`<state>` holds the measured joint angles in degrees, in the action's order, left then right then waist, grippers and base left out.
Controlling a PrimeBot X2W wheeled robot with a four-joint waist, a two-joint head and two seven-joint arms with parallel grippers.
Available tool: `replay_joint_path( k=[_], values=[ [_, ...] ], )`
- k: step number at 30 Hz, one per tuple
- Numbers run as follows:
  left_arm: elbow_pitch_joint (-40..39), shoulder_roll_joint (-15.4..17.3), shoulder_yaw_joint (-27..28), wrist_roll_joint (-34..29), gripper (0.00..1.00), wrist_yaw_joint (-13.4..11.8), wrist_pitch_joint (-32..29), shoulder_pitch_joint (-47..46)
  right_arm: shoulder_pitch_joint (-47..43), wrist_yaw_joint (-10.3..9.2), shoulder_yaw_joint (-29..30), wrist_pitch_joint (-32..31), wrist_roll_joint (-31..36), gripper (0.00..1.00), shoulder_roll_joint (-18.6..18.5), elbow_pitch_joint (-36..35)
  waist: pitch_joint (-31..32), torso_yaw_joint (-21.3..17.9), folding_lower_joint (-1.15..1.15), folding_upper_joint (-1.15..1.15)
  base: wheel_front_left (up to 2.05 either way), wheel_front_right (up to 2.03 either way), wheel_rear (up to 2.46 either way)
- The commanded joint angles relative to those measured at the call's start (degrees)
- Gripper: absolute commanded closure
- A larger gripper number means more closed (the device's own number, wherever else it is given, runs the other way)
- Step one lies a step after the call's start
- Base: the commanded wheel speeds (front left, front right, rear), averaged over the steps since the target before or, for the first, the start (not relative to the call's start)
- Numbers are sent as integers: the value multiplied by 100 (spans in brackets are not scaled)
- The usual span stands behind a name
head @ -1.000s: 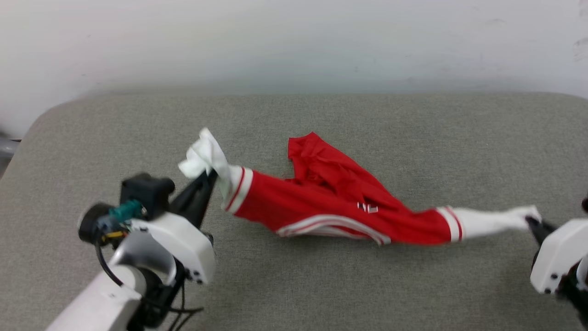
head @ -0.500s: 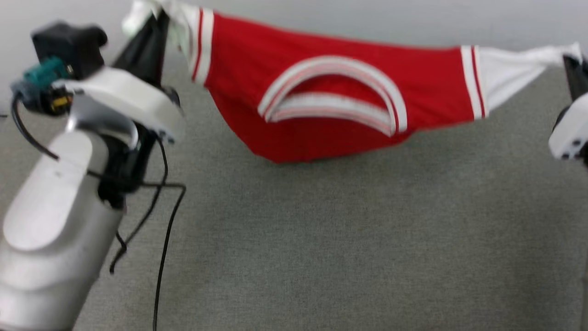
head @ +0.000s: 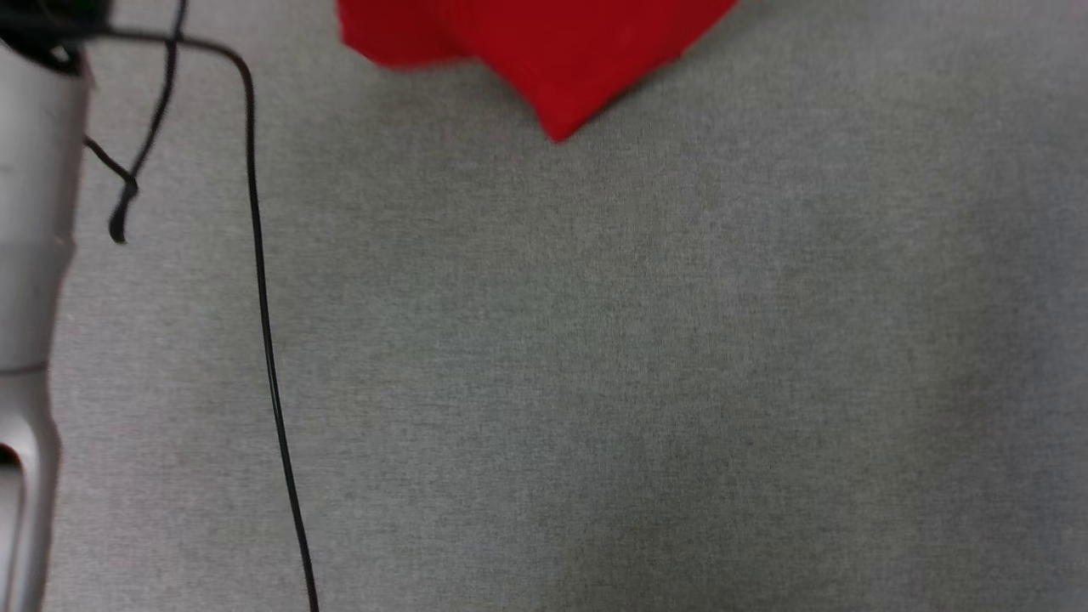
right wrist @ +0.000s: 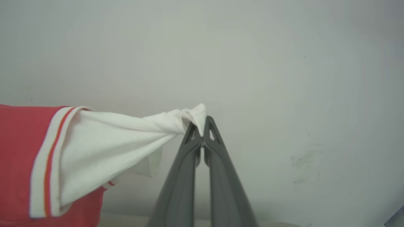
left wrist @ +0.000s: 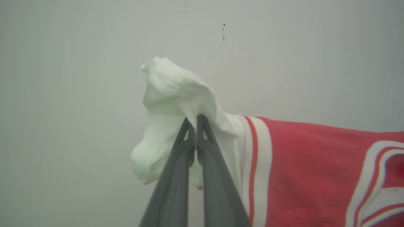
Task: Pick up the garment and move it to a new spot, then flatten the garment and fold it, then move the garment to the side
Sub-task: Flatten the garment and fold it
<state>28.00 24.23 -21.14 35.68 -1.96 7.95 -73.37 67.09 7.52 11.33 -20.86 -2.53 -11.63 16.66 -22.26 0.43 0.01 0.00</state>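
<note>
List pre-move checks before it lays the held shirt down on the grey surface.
1. Left gripper shut on white sleeve: ok.
2. Right gripper shut on other sleeve's tip: ok, thin pinch.
3. Garment spread untwisted between them: cannot tell; that sleeve is drawn into a rope.
4. Hem lifted off the grey surface: cannot tell.
5. Black cable apart from the hem: ok.

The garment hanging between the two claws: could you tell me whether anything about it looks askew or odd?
The grips are uneven. The left claw holds a bunched wad of white sleeve, while the right claw pinches just the tip of the other sleeve, pulled taut. The garment shows no damage.
</note>
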Motion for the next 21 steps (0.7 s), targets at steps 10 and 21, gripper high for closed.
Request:
replay_joint_path(
  k=[10, 21],
  values=[
    [905, 164, 178, -123, 100, 276, 411, -1362, 1795, -7, -102, 623, 318, 100, 103, 828, -1248, -314, -1, 0, 0, 0, 0],
    [1819, 39, 227, 29, 100, 625, 659, -1239, 1770, -6, -351, 1108, 233, 100, 312, 1877, -1620, -340, -1, 0, 0, 0, 0]
  ],
)
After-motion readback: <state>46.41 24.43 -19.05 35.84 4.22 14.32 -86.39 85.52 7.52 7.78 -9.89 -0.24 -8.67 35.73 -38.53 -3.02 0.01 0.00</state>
